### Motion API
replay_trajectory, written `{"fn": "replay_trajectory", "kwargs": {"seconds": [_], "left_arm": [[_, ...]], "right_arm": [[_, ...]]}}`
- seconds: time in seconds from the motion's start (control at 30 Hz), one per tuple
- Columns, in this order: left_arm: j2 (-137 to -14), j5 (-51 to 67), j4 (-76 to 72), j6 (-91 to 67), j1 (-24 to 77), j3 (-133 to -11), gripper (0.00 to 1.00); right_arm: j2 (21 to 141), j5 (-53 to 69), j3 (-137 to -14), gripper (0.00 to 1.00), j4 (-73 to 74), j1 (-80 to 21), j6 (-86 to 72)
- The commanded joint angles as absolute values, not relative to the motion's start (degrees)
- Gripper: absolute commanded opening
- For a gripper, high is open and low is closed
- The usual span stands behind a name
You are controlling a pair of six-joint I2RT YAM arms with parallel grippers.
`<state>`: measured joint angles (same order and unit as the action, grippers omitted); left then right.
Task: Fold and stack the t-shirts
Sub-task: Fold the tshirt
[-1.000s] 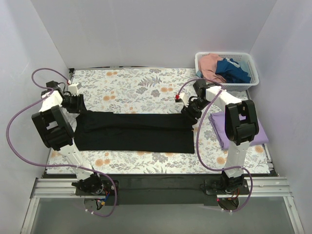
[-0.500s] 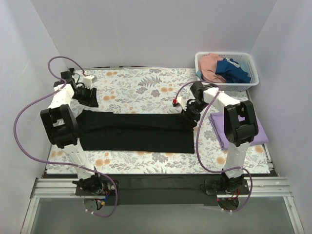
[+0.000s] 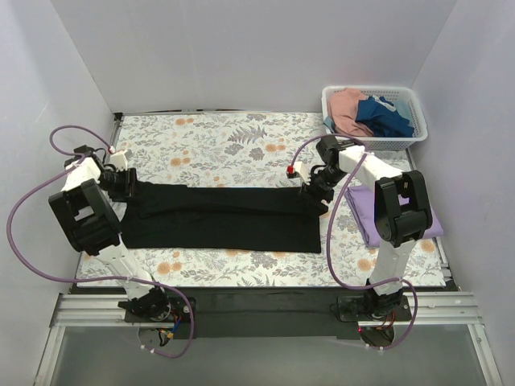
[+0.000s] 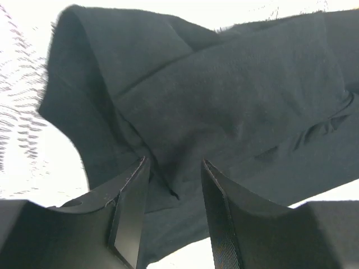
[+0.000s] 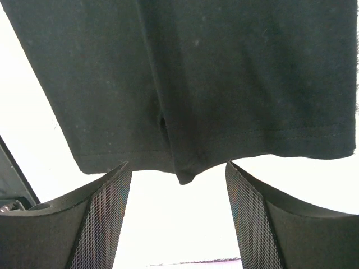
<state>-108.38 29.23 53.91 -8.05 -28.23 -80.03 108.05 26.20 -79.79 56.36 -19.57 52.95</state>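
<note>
The black t-shirt lies flat as a long folded band across the floral table. My left gripper is at its left end; in the left wrist view the gripper is open, with its fingers either side of a fold in the black cloth. My right gripper is at the shirt's far right corner; in the right wrist view the gripper is open, with the hem of the black shirt just ahead of its tips. A folded lavender t-shirt lies at the right, partly under the right arm.
A white lattice basket stands at the back right and holds a pink shirt and a dark blue shirt. The floral table cover shows behind and in front of the black shirt. White walls close in the table on three sides.
The left arm swung out to the back right, off the shirt, then came back down to the shirt's left end. The right gripper shifted only slightly at the right corner.
</note>
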Motion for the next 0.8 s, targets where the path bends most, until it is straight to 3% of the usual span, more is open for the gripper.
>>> {"fn": "replay_trajectory", "kwargs": {"seconds": [0.0,0.2,0.77], "left_arm": [[-104.06,28.39,53.70,-9.58,-27.95,-78.67,0.41],[-102.84,28.21,53.61,-8.53,-27.95,-75.42,0.41],[-102.48,29.79,53.26,-8.35,-28.04,-73.30,0.40]], "right_arm": [[106.78,25.93,-79.63,0.72,57.83,-20.30,55.02],[108.02,24.70,-80.24,0.68,57.83,-21.27,55.37],[111.44,19.51,-82.35,0.67,52.12,-23.20,52.47]]}}
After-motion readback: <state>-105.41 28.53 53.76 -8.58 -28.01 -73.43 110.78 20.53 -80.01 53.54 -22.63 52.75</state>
